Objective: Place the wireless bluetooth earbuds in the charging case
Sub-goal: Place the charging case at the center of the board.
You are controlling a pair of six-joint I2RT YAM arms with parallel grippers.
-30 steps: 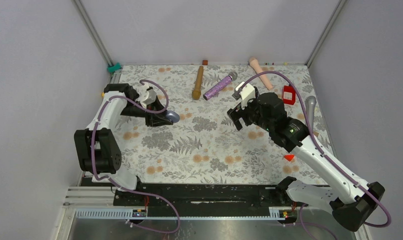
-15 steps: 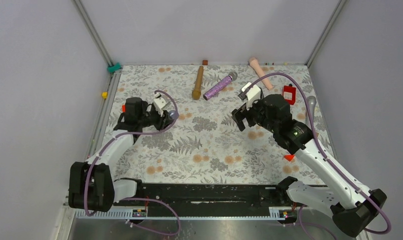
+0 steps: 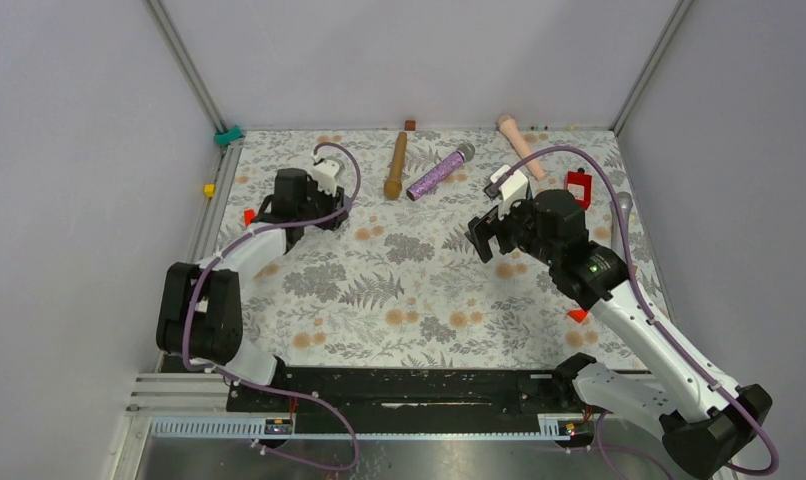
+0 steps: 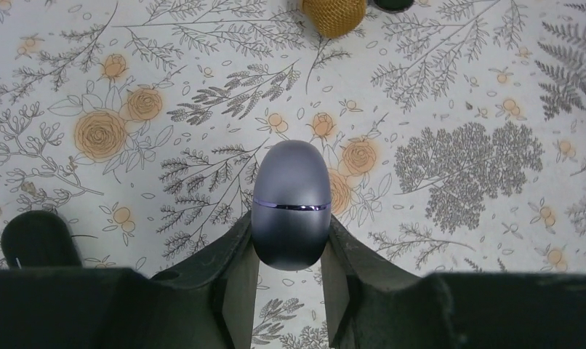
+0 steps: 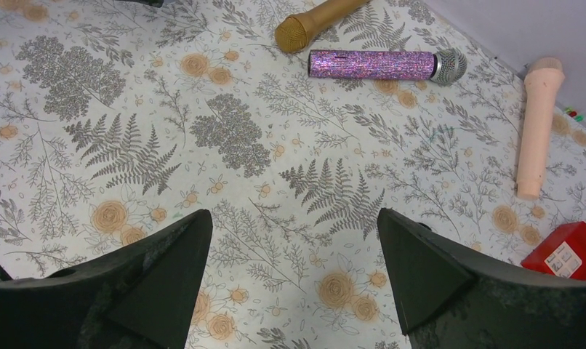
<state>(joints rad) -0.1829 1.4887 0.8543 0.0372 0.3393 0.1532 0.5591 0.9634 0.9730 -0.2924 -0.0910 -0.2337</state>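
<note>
1. My left pincer clamps the charging case below its seam, lid end free, probably for opening.
2. My right pincer gapes wide, empty, over the counter, likely ready to pick.
3. Earbuds: can't spot any.

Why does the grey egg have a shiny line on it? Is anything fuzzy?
Left wrist view: that line looks like light glinting along the seam of the charging case, held in the left gripper; the floral cloth is sharp. Top view: even light, only soft shadows.
</note>
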